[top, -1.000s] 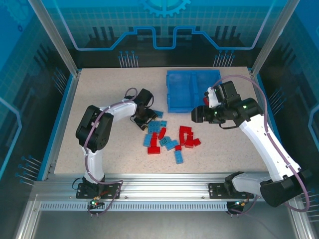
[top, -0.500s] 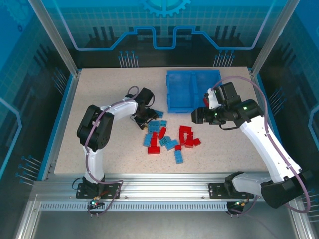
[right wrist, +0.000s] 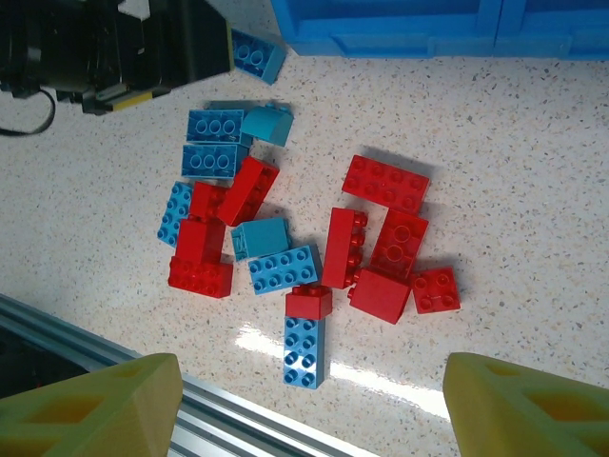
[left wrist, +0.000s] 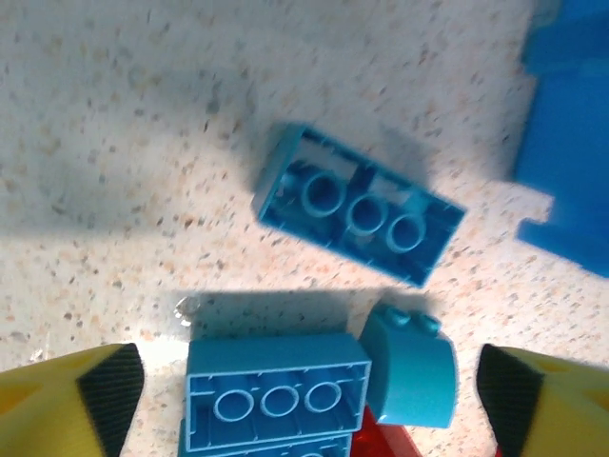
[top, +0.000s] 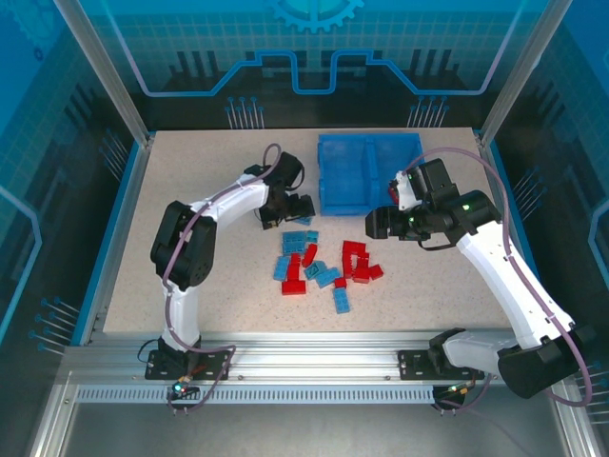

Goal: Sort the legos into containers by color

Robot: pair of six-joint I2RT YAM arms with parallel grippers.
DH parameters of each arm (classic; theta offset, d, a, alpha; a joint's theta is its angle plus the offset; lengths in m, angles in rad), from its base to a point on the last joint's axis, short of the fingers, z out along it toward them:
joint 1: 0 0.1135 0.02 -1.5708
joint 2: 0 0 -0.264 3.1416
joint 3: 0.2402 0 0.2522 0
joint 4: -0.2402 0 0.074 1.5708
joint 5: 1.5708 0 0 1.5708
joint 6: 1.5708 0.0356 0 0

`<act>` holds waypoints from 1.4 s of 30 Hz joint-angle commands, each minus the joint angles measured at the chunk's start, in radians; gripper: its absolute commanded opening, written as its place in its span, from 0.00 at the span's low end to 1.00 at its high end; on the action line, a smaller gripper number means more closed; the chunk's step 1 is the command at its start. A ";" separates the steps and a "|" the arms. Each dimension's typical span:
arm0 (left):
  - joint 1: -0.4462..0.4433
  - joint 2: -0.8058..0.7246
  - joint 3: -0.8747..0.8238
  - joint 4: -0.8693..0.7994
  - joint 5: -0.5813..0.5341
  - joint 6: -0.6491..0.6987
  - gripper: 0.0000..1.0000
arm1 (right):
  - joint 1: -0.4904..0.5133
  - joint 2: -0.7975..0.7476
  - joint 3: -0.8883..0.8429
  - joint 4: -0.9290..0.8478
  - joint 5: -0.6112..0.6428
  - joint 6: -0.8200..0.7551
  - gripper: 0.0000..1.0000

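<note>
L gripper [top: 303, 207] rose over legos [top: 354, 257], now nr bin [top: 343, 176] edge.

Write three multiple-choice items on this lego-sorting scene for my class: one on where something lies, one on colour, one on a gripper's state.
1. Where do the legos lie?
A. on the table, on the arms' side of the bin
B. inside the bin
C. on the metal rail

2. What colours are the legos?
A. green and yellow
B. all red
C. red and light blue

3. How is the left gripper?
A. shut on a red brick
B. open above blue bricks
C. shut on a blue brick

Answers: 1 A, the pile sits on the speckled table short of the bin; 2 C, both colours show in the pile; 3 B, its fingers stand wide apart.
</note>
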 commanded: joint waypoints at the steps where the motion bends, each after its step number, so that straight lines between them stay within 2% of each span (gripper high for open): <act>1: 0.000 0.065 0.076 -0.039 -0.042 0.144 0.99 | 0.018 -0.011 0.000 -0.028 -0.002 0.001 0.75; 9: -0.002 0.130 0.125 -0.034 -0.016 0.467 0.99 | 0.019 -0.024 0.006 -0.044 0.013 0.005 0.75; 16: -0.002 0.175 0.155 -0.017 -0.003 0.580 0.99 | 0.019 -0.009 0.018 -0.053 0.005 0.002 0.79; 22: -0.002 0.216 0.178 -0.017 0.001 0.582 0.98 | 0.021 0.003 0.028 -0.059 0.006 0.004 0.82; 34: -0.002 0.258 0.178 0.003 0.022 0.496 0.71 | 0.027 0.010 0.033 -0.068 0.006 0.007 0.83; 42: -0.002 0.155 0.104 0.046 0.021 0.421 0.58 | 0.028 0.003 0.032 -0.067 0.007 0.003 0.83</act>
